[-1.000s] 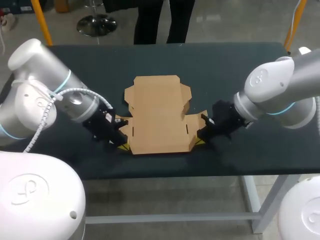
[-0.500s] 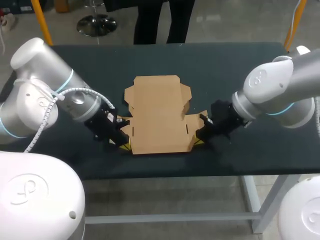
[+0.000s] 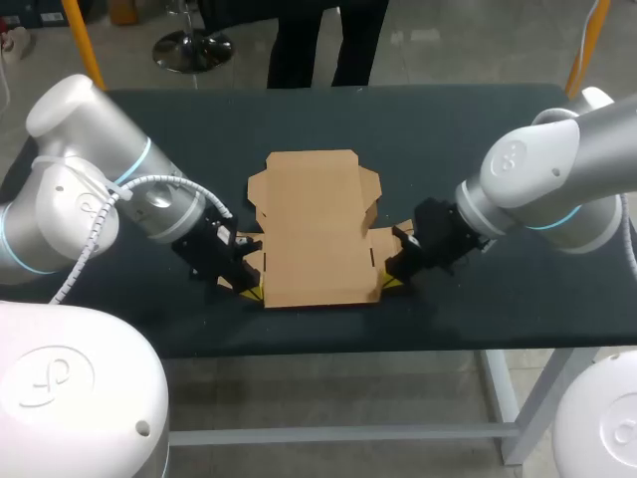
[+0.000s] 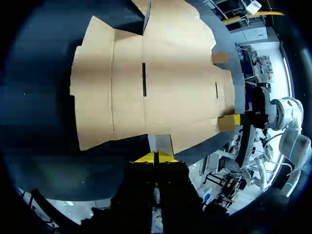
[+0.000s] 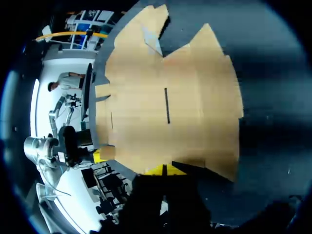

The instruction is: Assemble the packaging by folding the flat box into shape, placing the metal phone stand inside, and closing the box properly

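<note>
Seen from overhead, the box (image 3: pixel 314 234) is held at its sides by my left gripper (image 3: pixel 246 290) and right gripper (image 3: pixel 394 283). The left wrist view cuts off the box's far end.

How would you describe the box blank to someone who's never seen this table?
Look at the dark table, in the middle, near the robot's edge, between the left gripper and the right gripper. There lies the flat cardboard box: an unfolded tan sheet with notched flaps and slits, the only brown thing on it.
</note>
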`<state>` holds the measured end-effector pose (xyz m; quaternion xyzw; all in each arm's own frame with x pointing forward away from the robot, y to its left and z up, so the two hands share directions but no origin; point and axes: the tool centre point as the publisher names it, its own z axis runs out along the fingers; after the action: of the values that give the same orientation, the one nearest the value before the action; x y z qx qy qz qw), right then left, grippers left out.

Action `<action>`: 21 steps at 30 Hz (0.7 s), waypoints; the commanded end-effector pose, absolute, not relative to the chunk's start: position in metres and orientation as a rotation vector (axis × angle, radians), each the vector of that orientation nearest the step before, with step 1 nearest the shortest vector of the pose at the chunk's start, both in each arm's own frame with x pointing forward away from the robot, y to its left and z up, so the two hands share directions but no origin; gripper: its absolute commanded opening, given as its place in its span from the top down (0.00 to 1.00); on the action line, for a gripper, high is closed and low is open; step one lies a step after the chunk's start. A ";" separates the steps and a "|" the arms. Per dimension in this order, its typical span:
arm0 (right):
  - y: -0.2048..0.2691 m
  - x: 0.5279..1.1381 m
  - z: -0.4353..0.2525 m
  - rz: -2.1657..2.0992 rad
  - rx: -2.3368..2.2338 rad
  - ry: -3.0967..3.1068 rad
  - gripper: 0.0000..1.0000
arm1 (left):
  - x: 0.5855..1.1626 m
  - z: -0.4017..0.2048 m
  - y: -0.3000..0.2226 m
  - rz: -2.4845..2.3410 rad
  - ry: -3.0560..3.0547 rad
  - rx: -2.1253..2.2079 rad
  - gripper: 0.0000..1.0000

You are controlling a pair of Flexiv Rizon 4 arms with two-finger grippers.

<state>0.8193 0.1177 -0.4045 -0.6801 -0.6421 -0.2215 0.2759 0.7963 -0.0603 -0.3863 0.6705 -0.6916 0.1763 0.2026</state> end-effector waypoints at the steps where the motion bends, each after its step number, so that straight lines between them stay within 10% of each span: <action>1: 0.121 0.820 -0.405 -0.590 -1.829 -1.730 1.00 | 0.798 -0.387 -0.064 0.476 -1.936 1.871 1.00; 21: 0.132 0.818 -0.403 -0.571 -1.800 -1.767 1.00 | 0.800 -0.390 -0.070 0.462 -1.948 1.849 1.00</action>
<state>0.8171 0.1304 -0.4038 -0.6697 -0.6562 -0.2142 0.2737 0.7982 -0.0672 -0.3892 0.6631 -0.6987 0.1699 0.2079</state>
